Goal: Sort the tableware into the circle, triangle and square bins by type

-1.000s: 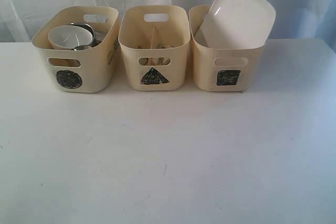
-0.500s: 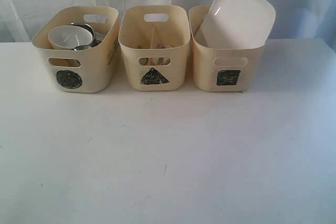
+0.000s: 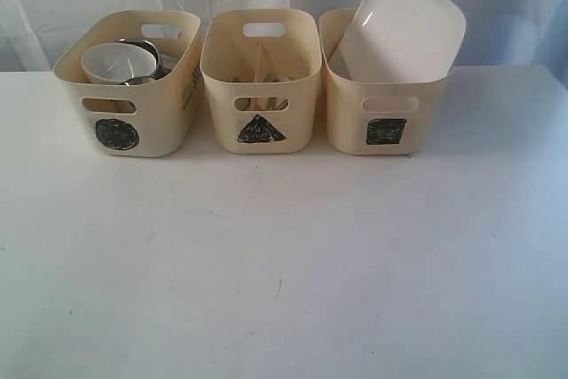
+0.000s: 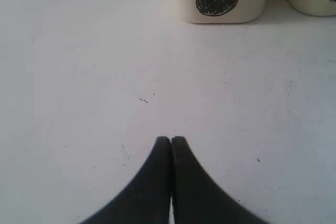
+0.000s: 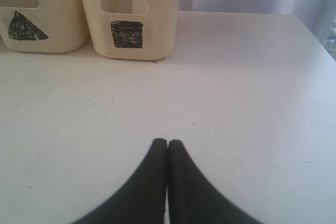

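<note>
Bins stand in a row across the upper part of the exterior frame, on a white counter (image 3: 284, 264). The circle bin (image 3: 164, 126) is at upper left; a pale round dish (image 3: 115, 61) sits inside it, with a steel bowl (image 3: 149, 45) just behind and touching, other steel bits mostly hidden. The triangle bin (image 3: 300, 104) is at upper centre, just beside it; the cutlery (image 3: 262, 84) inside is dim and I can't tell the pieces apart. The square bin (image 3: 344, 122) is right of centre, its rim against the triangle bin. The large white square plate (image 3: 404, 28) stands tilted in it, upper half above the rim.

In the left wrist view the left gripper (image 4: 171, 140) is closed, jaws pressed together over bare counter, with the circle bin ahead and well apart. In the right wrist view the right gripper (image 5: 167, 142) is closed too, tips together over the counter, with the square and triangle bins ahead and well apart.
</note>
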